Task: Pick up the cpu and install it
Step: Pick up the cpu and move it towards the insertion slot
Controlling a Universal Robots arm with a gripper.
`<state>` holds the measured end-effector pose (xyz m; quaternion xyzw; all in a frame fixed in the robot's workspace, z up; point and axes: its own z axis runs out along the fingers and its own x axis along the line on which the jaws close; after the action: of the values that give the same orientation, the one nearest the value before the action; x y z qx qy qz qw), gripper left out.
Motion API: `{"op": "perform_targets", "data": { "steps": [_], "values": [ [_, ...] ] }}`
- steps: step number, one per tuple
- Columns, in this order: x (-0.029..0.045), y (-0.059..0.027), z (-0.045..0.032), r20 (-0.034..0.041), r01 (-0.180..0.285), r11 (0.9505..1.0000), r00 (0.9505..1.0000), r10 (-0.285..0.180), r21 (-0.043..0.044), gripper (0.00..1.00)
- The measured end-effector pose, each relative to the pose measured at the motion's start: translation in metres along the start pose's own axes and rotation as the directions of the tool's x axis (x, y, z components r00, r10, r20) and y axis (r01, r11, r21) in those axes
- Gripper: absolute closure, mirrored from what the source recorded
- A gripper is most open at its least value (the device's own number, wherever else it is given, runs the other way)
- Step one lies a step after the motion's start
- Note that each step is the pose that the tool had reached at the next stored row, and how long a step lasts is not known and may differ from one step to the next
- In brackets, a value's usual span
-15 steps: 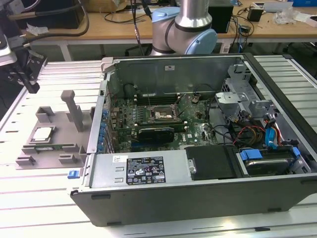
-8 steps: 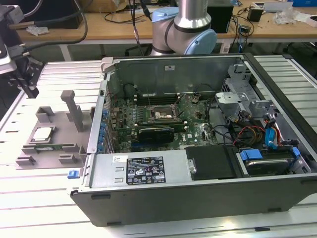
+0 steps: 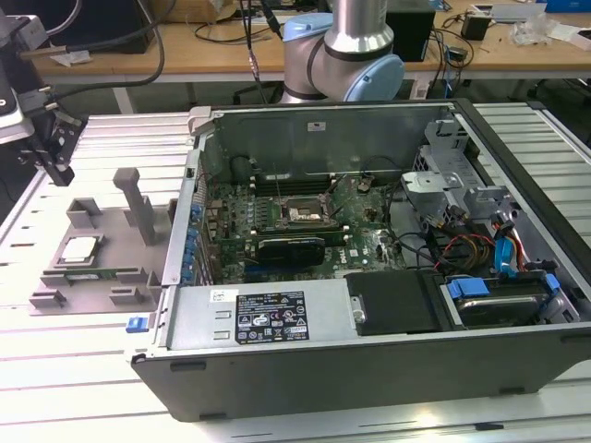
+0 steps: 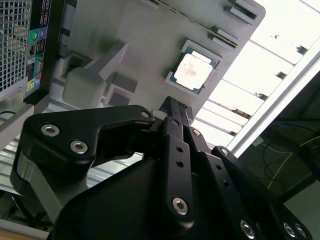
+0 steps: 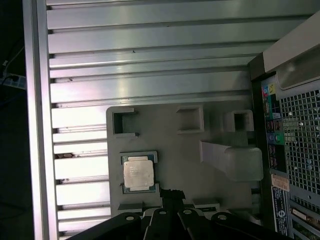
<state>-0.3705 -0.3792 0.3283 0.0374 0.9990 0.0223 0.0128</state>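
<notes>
The cpu lies flat in a square recess of the grey holder tray, just beside the open computer case. The claw hangs over the tray, its two sides together, holding nothing.

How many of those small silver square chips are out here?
1. The small flat silver-grey square chip lies in the grey plastic holder, on the exterior view's left of the open computer case. Parts inside the case could hide others.

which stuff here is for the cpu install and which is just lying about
For the job: cpu, gripper, grey holder, motherboard socket.
Just there: memory stick, power supply, coloured cables.
</notes>
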Motion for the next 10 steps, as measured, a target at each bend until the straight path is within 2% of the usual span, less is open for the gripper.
{"op": "perform_targets", "data": {
  "steps": [10],
  "values": [
    [0.0010, -0.0001, 0.0015, 0.0000, 0.000, 1.0000, 1.0000, 0.000, -0.0001, 0.89]
  ]
}}
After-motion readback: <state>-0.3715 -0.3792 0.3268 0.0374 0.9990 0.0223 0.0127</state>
